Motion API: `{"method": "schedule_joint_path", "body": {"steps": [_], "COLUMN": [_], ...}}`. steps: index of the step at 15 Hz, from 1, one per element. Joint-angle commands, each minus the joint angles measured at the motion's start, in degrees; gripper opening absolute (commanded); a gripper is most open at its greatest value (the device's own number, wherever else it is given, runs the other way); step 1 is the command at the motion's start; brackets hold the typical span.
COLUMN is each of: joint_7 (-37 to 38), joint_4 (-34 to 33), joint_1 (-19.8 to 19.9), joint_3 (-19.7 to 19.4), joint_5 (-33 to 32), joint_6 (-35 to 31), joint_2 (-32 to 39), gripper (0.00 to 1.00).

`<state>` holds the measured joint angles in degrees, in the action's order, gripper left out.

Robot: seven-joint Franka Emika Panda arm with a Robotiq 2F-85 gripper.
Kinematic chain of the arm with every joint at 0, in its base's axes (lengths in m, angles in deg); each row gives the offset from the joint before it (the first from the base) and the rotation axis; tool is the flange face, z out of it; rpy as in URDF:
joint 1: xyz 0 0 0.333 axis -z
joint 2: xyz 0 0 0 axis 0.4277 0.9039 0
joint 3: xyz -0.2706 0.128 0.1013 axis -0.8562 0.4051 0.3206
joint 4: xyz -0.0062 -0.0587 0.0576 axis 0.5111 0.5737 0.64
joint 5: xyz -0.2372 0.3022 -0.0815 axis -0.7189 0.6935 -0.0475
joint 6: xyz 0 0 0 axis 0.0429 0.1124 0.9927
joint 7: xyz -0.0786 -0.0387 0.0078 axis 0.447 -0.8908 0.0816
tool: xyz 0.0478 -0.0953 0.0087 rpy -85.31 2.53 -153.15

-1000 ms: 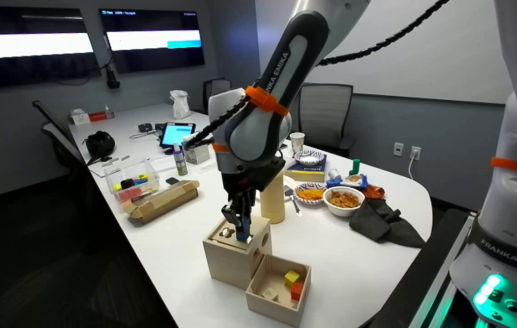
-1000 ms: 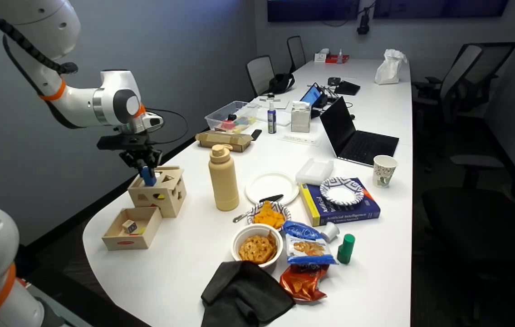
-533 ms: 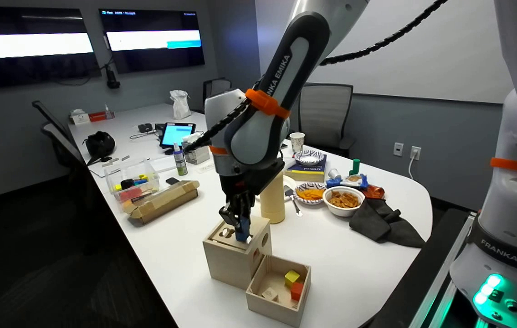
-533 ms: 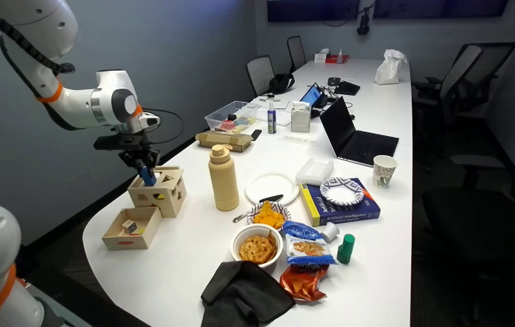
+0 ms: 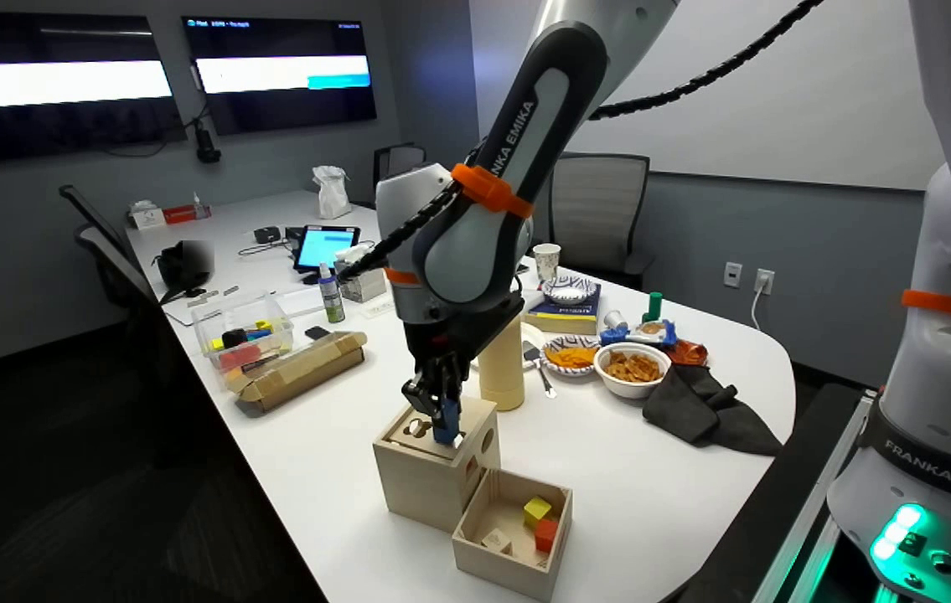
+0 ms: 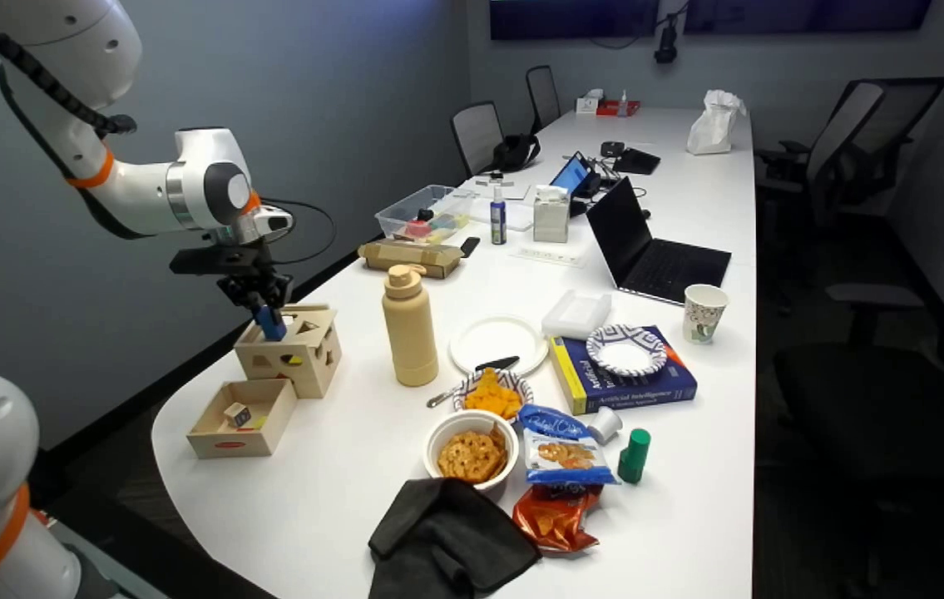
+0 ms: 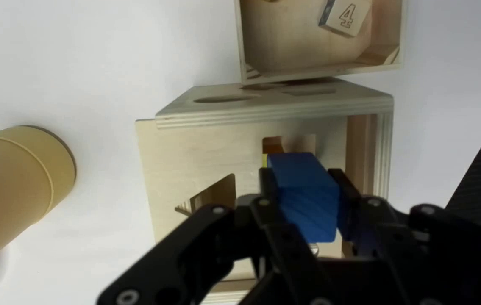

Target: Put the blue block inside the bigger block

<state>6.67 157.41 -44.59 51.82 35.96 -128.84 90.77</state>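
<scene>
The blue block (image 7: 308, 199) is held upright, slightly tilted, between the fingers of my gripper (image 7: 301, 180). The gripper is shut on it. The bigger block, a pale wooden box with shaped holes (image 7: 189, 156), is right below. In the wrist view the blue block covers part of a square hole (image 7: 299, 143), with a strip of the hole showing past its far end. In both exterior views the blue block (image 5: 446, 427) (image 6: 274, 326) stands at the top of the wooden box (image 5: 421, 481) (image 6: 318, 366). Whether its lower end enters the hole cannot be told.
A low open wooden tray (image 5: 517, 578) touches or nearly touches the box and holds yellow, red and plain cubes. A tan bottle (image 6: 412, 333) stands close beside the box. A cardboard package (image 5: 307, 368) and snack bowls (image 6: 472, 453) are farther off.
My hand and forearm have shifted slightly left in both exterior views, mostly in the earlier half second. The blue block's lower end has stayed nearly in place at the box top.
</scene>
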Motion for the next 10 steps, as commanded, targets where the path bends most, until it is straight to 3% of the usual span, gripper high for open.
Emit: {"method": "schedule_joint_path", "body": {"steps": [1,10], "joint_7": [1.1,0.8], "joint_4": [0.5,2.3], "joint_1": [-0.5,-0.2], "joint_3": [0.0,1.0], "joint_5": [0.0,1.5], "joint_6": [1.2,3.1], "joint_2": [0.5,-0.9], "gripper": [0.09,0.09]}}
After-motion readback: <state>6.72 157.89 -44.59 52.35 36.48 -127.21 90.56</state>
